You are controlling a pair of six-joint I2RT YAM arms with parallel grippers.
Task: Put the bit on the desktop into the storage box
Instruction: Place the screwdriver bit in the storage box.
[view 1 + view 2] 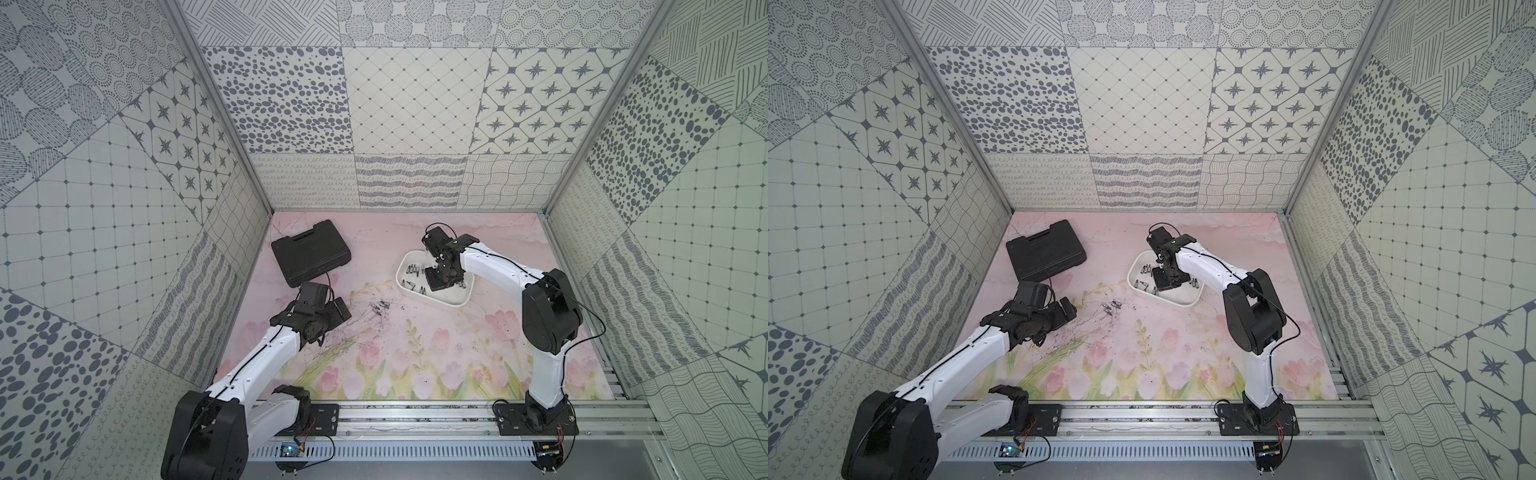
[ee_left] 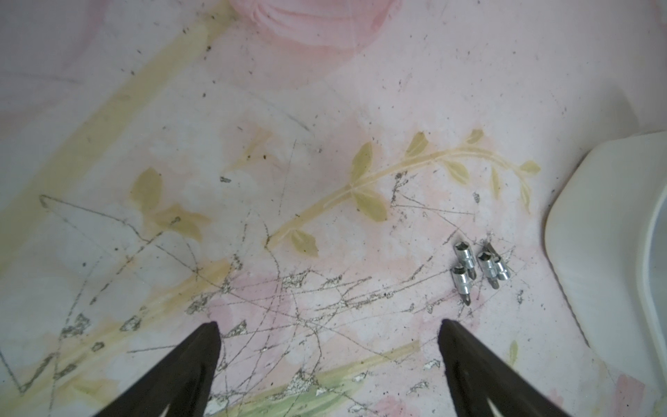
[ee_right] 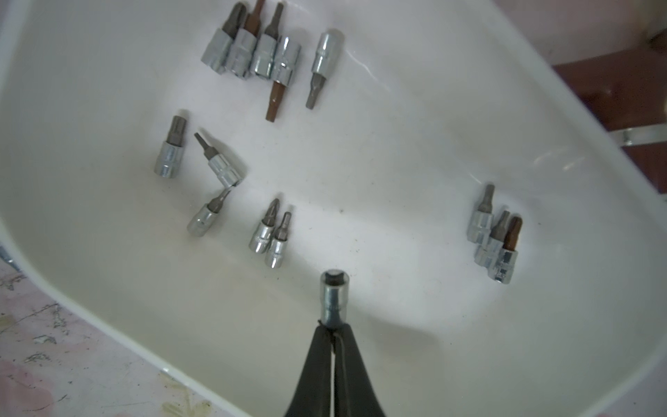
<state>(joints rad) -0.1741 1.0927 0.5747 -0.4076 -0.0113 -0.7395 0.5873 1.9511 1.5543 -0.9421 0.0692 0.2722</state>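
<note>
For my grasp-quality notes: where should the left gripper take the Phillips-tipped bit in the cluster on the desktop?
The Phillips-tipped bit lies flat, so the open left gripper should probably drop from above and pinch its chrome body across its width, toward the tip, since a neighbouring bit touches its socket end.

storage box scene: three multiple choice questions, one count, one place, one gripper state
1. How many loose bits lie on the desktop? A) one B) four C) ten
2. Where is the right gripper? A) over the storage box B) over the loose bits C) over the black case
3. What state is the right gripper in? A) open, empty B) shut on a bit C) shut on the box rim
Key: 1 B, the left wrist view shows four lying together; 2 A, the white box floor lies beneath it; 3 B, its closed tips pinch the bit's end.
</note>
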